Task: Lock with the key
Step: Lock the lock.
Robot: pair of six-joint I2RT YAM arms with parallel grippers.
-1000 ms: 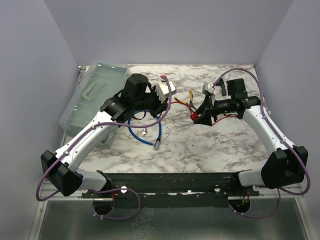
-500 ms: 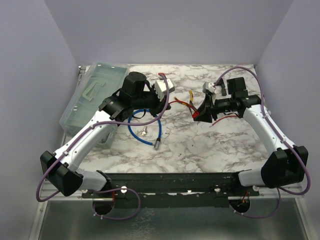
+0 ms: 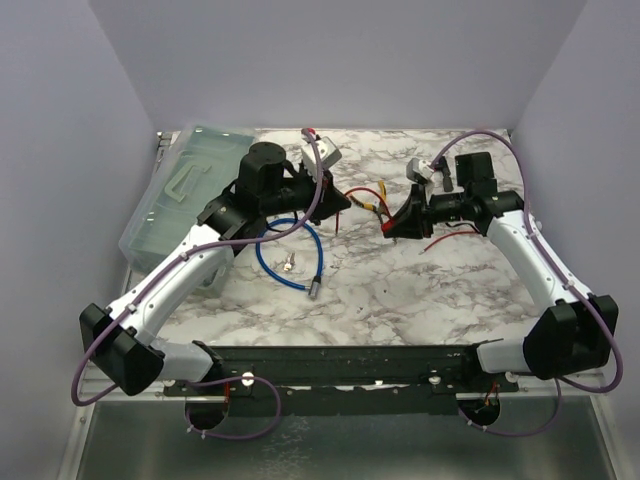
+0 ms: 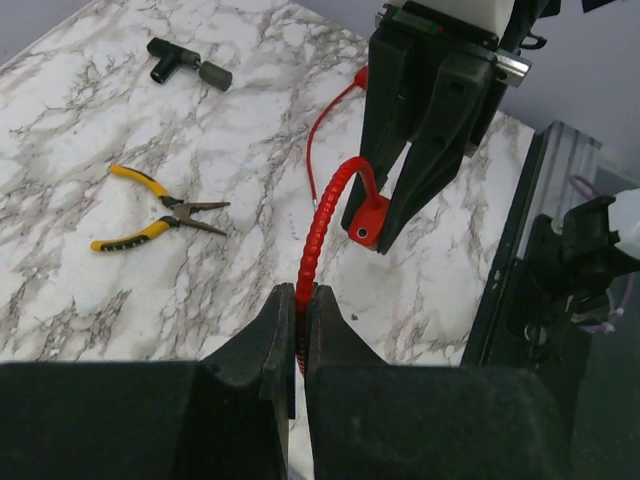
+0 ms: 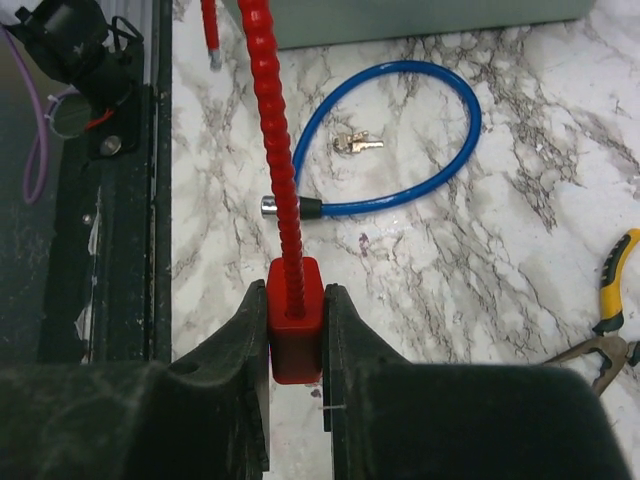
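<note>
right gripper (image 5: 297,305): narrowed since a second ago, now pinching boxy red plastic lock body (image 5: 296,350); left gripper (image 4: 302,305): pressed on its ribbed red cable (image 4: 322,210), aloft. small metal keys (image 5: 352,143): on marble table (image 5: 450,260), unfetched.

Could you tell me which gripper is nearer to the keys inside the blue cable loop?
Left. The left gripper hangs beyond and right of the keys; the right gripper is farther right, holding the red cable lock.
</note>
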